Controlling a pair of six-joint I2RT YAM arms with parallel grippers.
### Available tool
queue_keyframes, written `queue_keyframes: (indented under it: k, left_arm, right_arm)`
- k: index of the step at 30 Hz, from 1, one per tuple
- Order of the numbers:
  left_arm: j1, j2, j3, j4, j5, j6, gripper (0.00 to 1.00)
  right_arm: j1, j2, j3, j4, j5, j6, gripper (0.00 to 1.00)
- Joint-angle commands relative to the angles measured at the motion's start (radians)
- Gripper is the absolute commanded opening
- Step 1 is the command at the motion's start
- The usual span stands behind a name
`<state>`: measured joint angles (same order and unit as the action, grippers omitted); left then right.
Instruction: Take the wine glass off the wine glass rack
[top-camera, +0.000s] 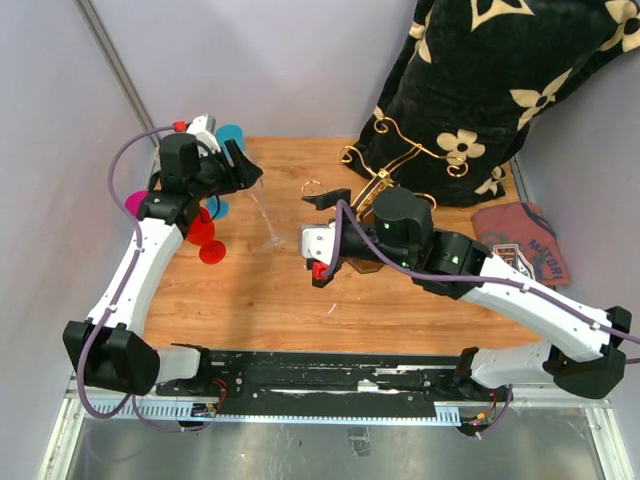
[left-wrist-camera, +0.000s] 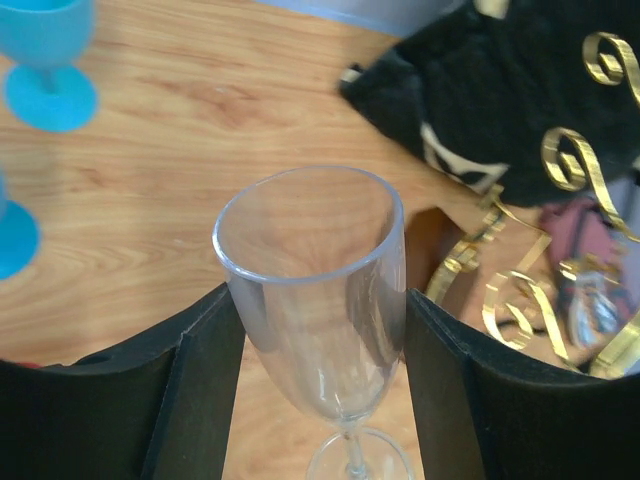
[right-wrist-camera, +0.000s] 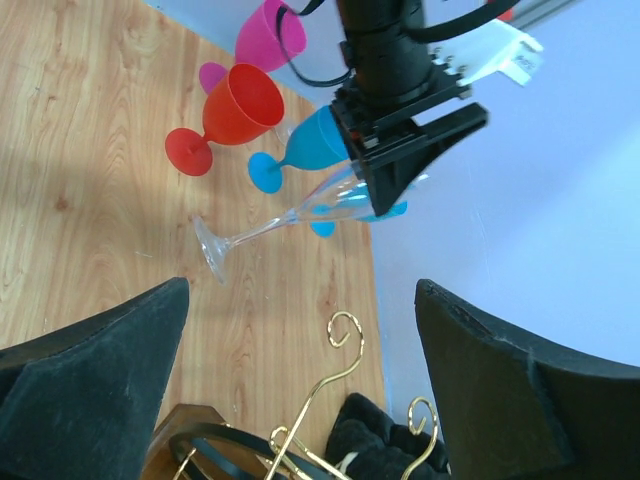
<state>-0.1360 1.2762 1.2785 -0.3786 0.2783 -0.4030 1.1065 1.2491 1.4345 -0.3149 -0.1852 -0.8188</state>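
Starting nearest our bases, we find the right gripper (right-wrist-camera: 305, 345) with its fingers spread wide and nothing between them. Just beneath those fingers stands the wine glass rack (right-wrist-camera: 190, 418), gold curls rising from a dark brown base. Farther out, to that gripper's left and apart from the rack, the left gripper (top-camera: 240, 170) is clenched on the bowl of the wine glass (left-wrist-camera: 310, 290), one finger against each side. The glass hangs tilted, its stem and foot slanting down toward the wooden table (top-camera: 270, 300) (we cannot tell whether the foot touches it). Around and behind the left gripper are blue goblets (left-wrist-camera: 45, 70), a red goblet (right-wrist-camera: 240, 105) and a pink goblet (right-wrist-camera: 270, 35). Farthest off, behind the rack, a black flowered blanket (top-camera: 500, 80) leans against the wall.
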Motion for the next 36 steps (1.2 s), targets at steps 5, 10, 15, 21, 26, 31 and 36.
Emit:
queue_keyframes:
  k: [5,10,15,21,26,31,36]
  left_arm:
    - [-0.093,0.029,-0.189,0.392,-0.393,0.144,0.59]
    - [-0.126,0.1,-0.238,0.57,-0.578,0.202,0.59]
    - [-0.149,0.143,-0.316,0.804,-0.728,0.274,0.59]
    - [-0.158,0.196,-0.414,1.067,-0.826,0.345,0.56]
    - [-0.159,0.248,-0.459,1.236,-0.86,0.411,0.54]
    - [-0.158,0.297,-0.495,1.384,-0.864,0.452,0.53]
    - [-0.159,0.378,-0.502,1.468,-0.869,0.487,0.56]
  right_arm:
    - [0.015,-0.112,-0.126,0.123,0.065,0.092,0.95]
    - [0.015,-0.162,-0.181,0.143,0.084,0.113,0.95]
    - [0.011,-0.19,-0.207,0.143,0.106,0.116,0.95]
    - [0.0,-0.214,-0.232,0.143,0.12,0.124,0.96]
    - [-0.015,-0.243,-0.267,0.141,0.118,0.153,0.95]
    - [-0.029,-0.28,-0.31,0.141,0.128,0.174,0.95]
    - [-0.033,-0.301,-0.309,0.113,0.137,0.179,0.95]
